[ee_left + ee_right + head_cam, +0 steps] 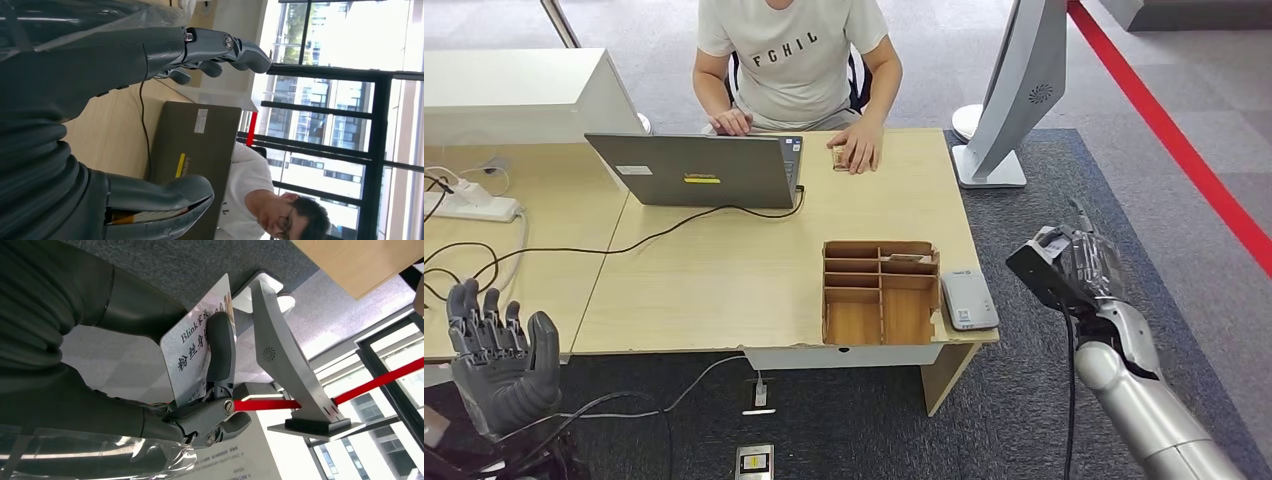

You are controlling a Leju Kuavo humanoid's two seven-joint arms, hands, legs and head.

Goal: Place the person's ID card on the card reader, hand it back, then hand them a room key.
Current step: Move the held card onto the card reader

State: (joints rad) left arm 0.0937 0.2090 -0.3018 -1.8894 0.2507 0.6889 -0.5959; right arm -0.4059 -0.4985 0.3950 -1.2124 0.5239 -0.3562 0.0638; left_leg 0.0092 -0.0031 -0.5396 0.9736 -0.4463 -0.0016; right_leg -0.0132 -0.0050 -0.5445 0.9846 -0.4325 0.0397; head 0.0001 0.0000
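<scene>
On my feed the R hand (1072, 268) is raised off the table's right end, over the dark grey carpet (1044, 420), silver forearm coming up from the lower right corner. R wrist cam: it's pinching the white ID card with black printed characters (192, 347), thumb behind and a dark finger (221, 352) pressed across the face, card standing roughly edge-on to the palm. So R hand is holding the card, well clear of the tabletop.

L hand (499, 355) sits low at the near-left corner of the light wooden table (724, 280), palm toward me, fingers upright and spread, nothing in it. L wrist cam agrees: fingers (235, 47) extended, thumb apart, wide gap btwn them.

Small flat grey card reader (969, 298) lies at the table's near-right edge, just beside a brown wooden compartment organiser (880, 292). Can't tell what's in its slots.

Further back: grey laptop w/ yellow sticker on the lid (696, 170), black cable trailing to the left, white power strip (469, 205) at far left. A person in a white printed T-shirt (792, 60) sits opposite, one hand on the table over a small brownish item (840, 157), can't make out what. Silver curved stand (1009, 95) on a white base off the table's far-right corner; red barrier belt (1184, 140) runs diagonally beyond.
</scene>
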